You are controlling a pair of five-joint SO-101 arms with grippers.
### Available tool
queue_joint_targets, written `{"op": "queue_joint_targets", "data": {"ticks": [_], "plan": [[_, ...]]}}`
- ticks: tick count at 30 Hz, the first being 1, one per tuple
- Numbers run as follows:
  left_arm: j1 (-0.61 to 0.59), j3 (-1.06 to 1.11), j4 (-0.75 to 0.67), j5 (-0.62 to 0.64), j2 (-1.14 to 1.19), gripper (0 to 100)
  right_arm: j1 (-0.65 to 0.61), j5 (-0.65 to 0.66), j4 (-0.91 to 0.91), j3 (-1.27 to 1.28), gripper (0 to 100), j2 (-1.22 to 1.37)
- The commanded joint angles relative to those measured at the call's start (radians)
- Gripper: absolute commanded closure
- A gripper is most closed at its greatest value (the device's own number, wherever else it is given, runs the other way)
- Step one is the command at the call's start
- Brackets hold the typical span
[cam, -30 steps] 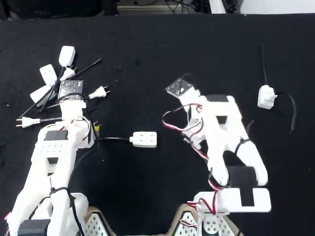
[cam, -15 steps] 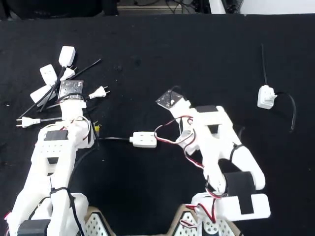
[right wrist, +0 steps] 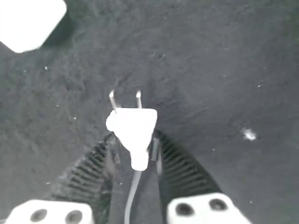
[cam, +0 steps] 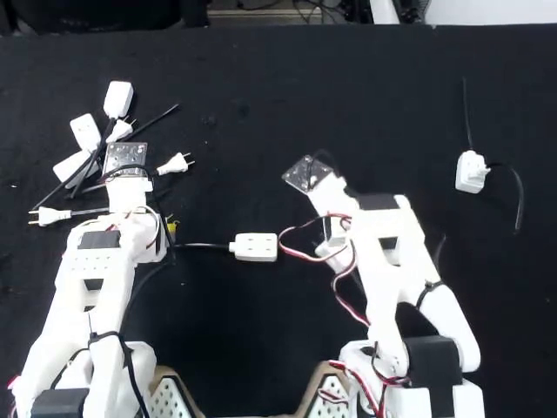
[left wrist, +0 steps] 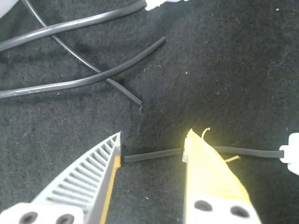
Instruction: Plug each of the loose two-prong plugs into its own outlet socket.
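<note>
Right wrist view: a white two-prong plug (right wrist: 133, 126) is seen clamped by its body between the fingers of the right gripper (right wrist: 133, 140), its prongs pointed away from the wrist and its cord trailed back between the jaws; a white block (right wrist: 27, 19), judged to be a socket, is caught off to one side of the prongs and well apart from them. From the high view, the right gripper (cam: 306, 175) is placed near the middle of the black table (cam: 365, 78); the nearest outlet socket (cam: 255, 247) is laid flat nearer the arm bases, its cord run off beneath the left arm; a heap of sockets (cam: 87, 132) and a loose plug (cam: 175, 163) are gathered at the far left. The left gripper (left wrist: 152, 151) is held with jaws parted, a black cord (left wrist: 149, 155) lying across between the tips. The step in hand is judged to be the carrying of the held plug to a socket; it is best done if the wrist is turned until both prongs are squared to the slots, the plug is brought level with the socket face, and the push is made straight along the prongs; since the socket is loose, it may be shoved away unless its cord is pinned; the grip should not be eased until the prongs are fully seated.
</note>
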Motion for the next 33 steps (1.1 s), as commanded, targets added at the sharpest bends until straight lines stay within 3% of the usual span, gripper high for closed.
{"op": "queue_joint_targets", "data": {"ticks": [1, 4, 12, 20, 33], "plan": [[-0.01, -0.007, -0.008, 0.003, -0.029, 78, -0.018, -0.012, -0.041, 0.015, 82.5, 0.008], [-0.01, -0.005, -0.008, 0.003, -0.029, 78, -0.026, -0.023, -0.028, -0.004, 83.8, 0.019], [-0.01, -0.005, -0.008, 0.003, -0.029, 78, -0.025, -0.216, -0.091, -0.065, 86.1, -0.022], [-0.01, -0.005, -0.008, 0.003, -0.029, 78, 0.028, -0.216, -0.126, -0.058, 86.1, -0.008], [-0.01, -0.005, -0.006, 0.003, -0.029, 78, -0.114, -0.219, -0.25, 0.104, 86.1, -0.008]]}}
